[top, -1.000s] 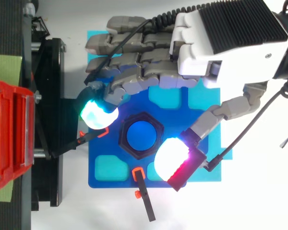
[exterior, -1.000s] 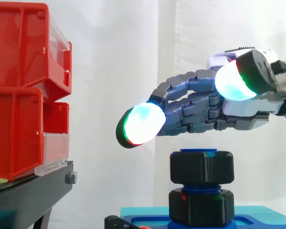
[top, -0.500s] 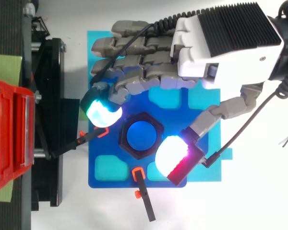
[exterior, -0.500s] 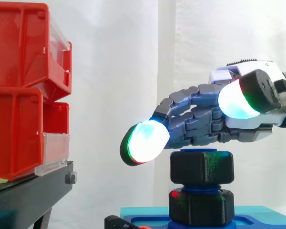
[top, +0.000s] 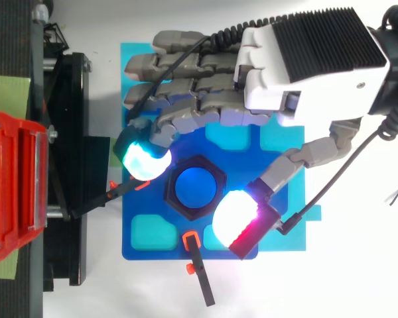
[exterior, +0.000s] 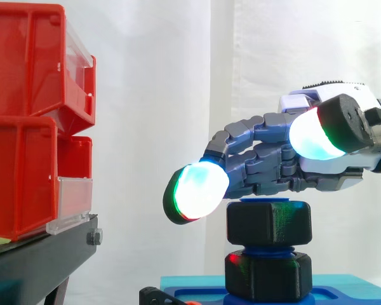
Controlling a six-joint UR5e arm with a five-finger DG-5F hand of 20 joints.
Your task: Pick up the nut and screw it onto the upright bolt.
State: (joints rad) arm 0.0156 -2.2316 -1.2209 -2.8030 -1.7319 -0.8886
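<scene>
Now the black nut sits at the top of the upright blue bolt, above a second nut on the blue base. The hand hovers close over it, spread wide, holding nothing.

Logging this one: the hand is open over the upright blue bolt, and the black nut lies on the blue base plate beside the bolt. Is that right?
One thing is wrong. The black nut does not lie on the blue base plate; the side view shows it sitting on the blue bolt, near its top. The rest holds: the hand is open over the upright bolt.
</scene>
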